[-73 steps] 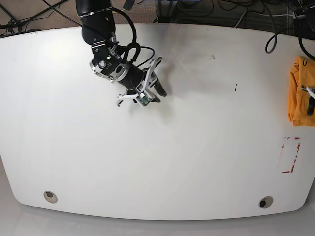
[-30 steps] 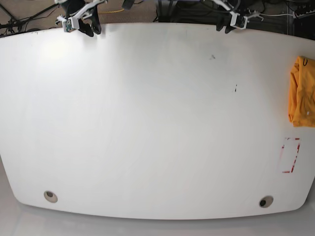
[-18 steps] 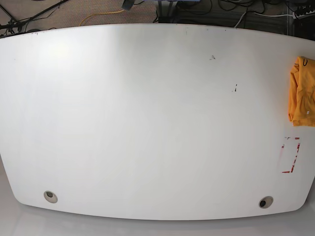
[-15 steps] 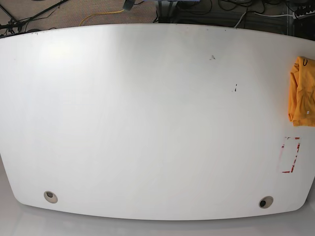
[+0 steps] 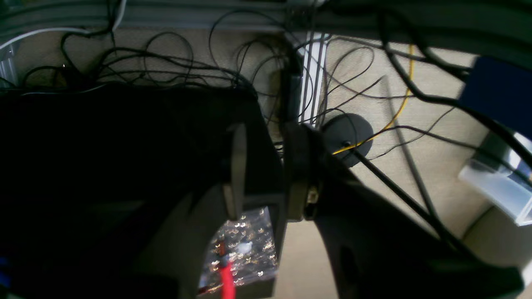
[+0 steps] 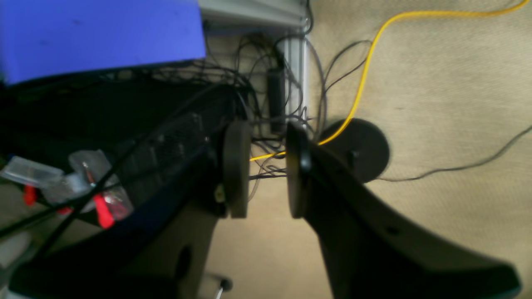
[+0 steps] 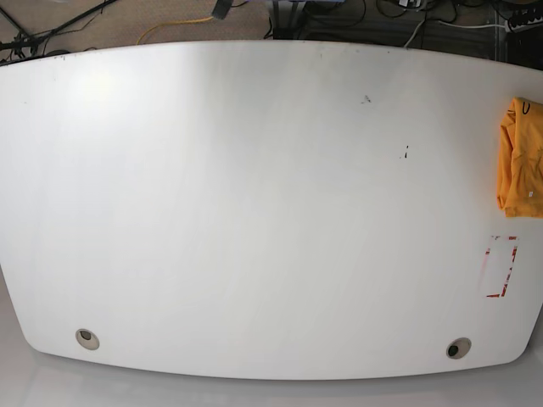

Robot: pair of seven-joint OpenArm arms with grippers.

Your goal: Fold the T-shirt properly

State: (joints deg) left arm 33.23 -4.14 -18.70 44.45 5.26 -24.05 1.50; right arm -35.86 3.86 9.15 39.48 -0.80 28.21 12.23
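The T-shirt (image 7: 519,158) lies folded at the table's (image 7: 254,212) right edge, well away from both our grippers. Our left gripper (image 5: 266,174) and right gripper (image 6: 266,170) hang over the carpet and cables (image 6: 291,104), fingers narrowly parted, holding nothing.

Black curved jaws, flat pads (image 6: 236,166)
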